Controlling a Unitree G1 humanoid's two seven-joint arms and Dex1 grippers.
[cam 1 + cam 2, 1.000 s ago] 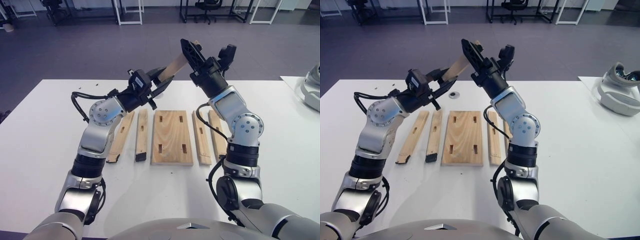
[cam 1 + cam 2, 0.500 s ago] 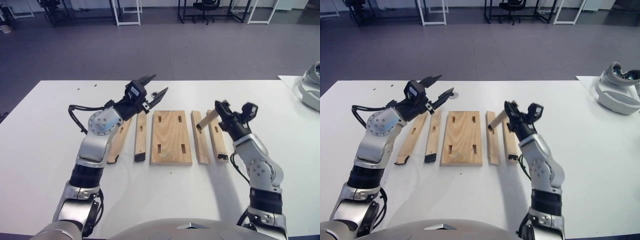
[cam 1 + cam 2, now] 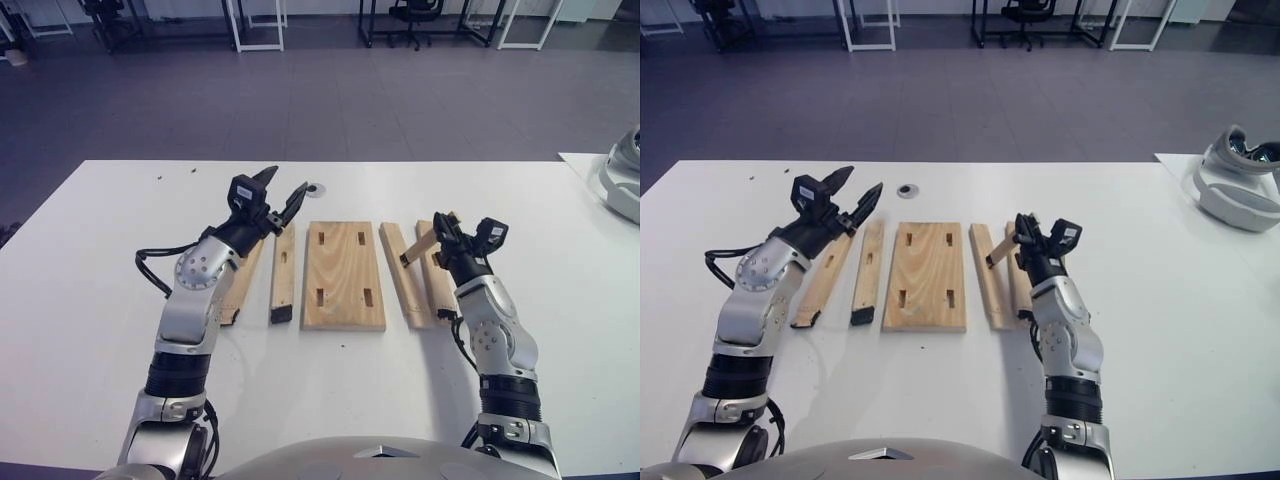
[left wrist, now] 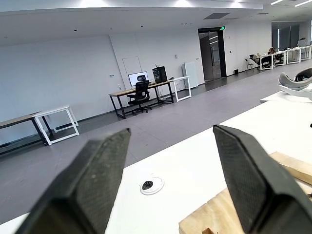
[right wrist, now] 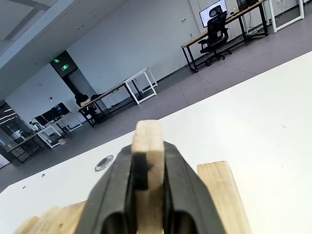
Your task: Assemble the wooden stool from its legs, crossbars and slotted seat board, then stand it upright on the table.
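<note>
The slotted seat board (image 3: 345, 275) lies flat mid-table. Two long wooden pieces (image 3: 283, 270) (image 3: 240, 280) lie to its left, two more (image 3: 400, 275) (image 3: 437, 285) to its right. My right gripper (image 3: 438, 240) is low over the right-hand pieces, shut on a short wooden crossbar (image 3: 419, 247) that slants down toward them. In the right wrist view the crossbar (image 5: 148, 141) is clamped between the black fingers (image 5: 117, 195). Over the far ends of the left pieces my left gripper (image 3: 272, 195) stands open and holds nothing; its fingers (image 4: 248, 180) are spread wide.
A round cable grommet (image 3: 318, 188) sits in the white table (image 3: 90, 300) beyond the board. A headset (image 3: 1240, 175) lies on a second table at the right edge. Bare table surrounds the parts at the front and both sides.
My right arm has come down from high over the board's far end to the right-hand pieces, still gripping the crossbar. The left gripper has drawn back from the crossbar, leftward and lower.
</note>
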